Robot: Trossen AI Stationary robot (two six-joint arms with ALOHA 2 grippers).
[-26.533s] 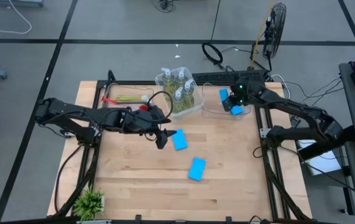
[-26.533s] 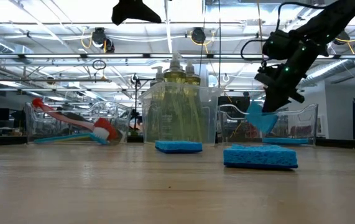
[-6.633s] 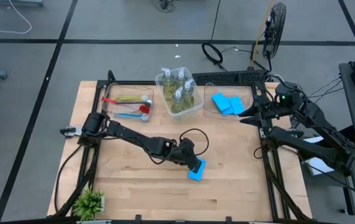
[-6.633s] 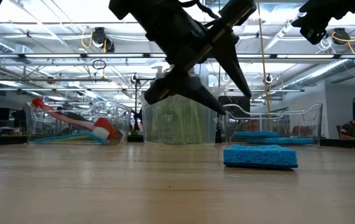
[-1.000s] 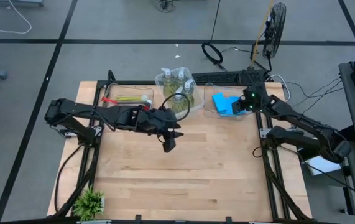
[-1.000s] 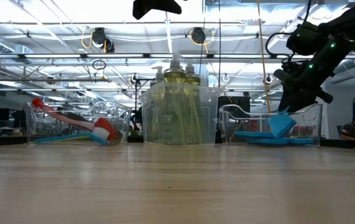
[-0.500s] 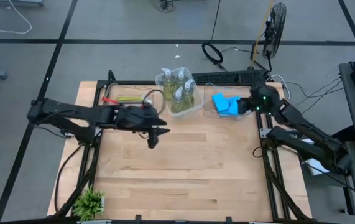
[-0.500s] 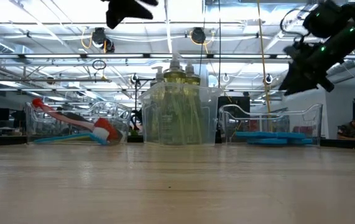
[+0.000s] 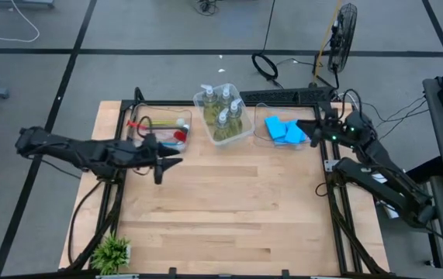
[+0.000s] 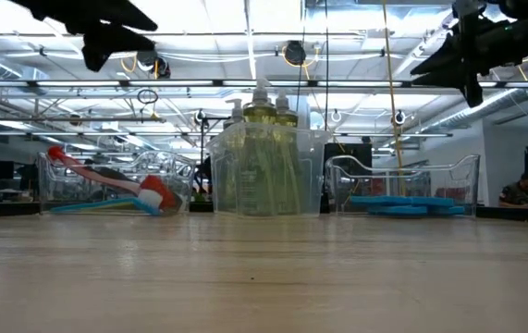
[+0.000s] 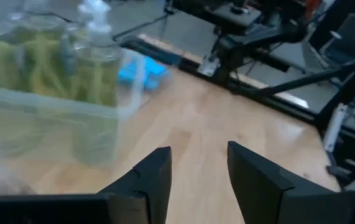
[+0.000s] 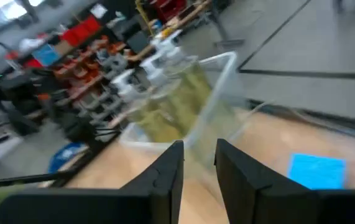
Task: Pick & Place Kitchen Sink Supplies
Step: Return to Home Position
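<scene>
- Nearest us, at the front left corner of the pale wooden table (image 9: 229,217), stands a small green potted plant (image 9: 112,252). It is no part of the job.
- Farther in, the left end effector (image 9: 159,165) hangs over the left side of the table, just in front of the left bin and well above the wood. Its wrist view shows the fingers spread moderately, with nothing between them.
- The right end effector (image 9: 308,132) hovers high at the outer end of the right bin. Its fingers are parted only narrowly, and it carries nothing.
- At the far edge, the slim dish brushes (image 9: 159,124) lie in the left clear plastic bin (image 9: 132,141). We judge them light and stiff, but thin and apt to roll. We would pinch one across mid-handle.
- Beside them, the small clear pump bottles of yellowish soap (image 9: 223,115) stand packed in the middle clear plastic bin (image 9: 240,137). We expect them to be heavier, smooth and rather slippery. The body below the shoulder is the place to hold, not the pump.
- The flat bright-blue sponges (image 9: 283,130) lie overlapping in the right clear plastic bin (image 9: 261,108). We cannot count them. They look soft and very light and would squash under pressure, so we would grip across the short width, gently.
</scene>
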